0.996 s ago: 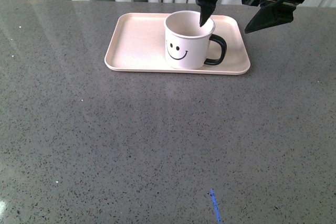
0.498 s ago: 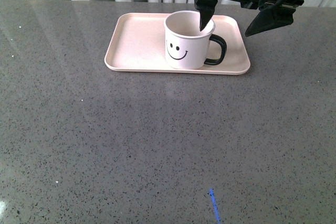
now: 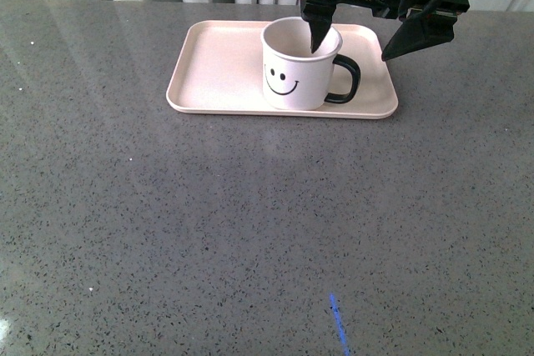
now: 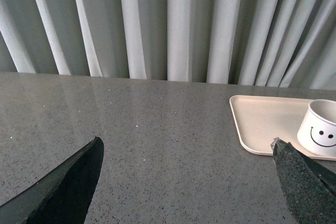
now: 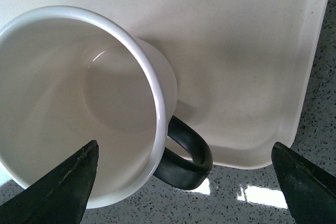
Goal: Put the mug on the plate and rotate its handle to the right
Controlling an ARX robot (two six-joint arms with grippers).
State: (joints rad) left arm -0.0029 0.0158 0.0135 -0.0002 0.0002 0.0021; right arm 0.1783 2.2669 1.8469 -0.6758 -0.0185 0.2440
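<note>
Front: mug (image 3: 296, 72) upright on plate (image 3: 217, 64), right half. Handle (image 3: 346, 79) points right, so you look near done. Right gripper (image 3: 350, 53) spread wide, one finger at mug mouth, other beyond handle, holding nothing.
Left wrist: left gripper (image 4: 186, 141) wide, empty, over desk (image 4: 157, 129), well apart from plate, parked clear.
Right wrist: handle between fingers, no contact visible. Lift straight so you don't nudge it.

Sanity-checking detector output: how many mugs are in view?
1. The mug stands upright on the plate, right of its middle, handle pointing right. No other shows in any view; none seems hidden.
</note>
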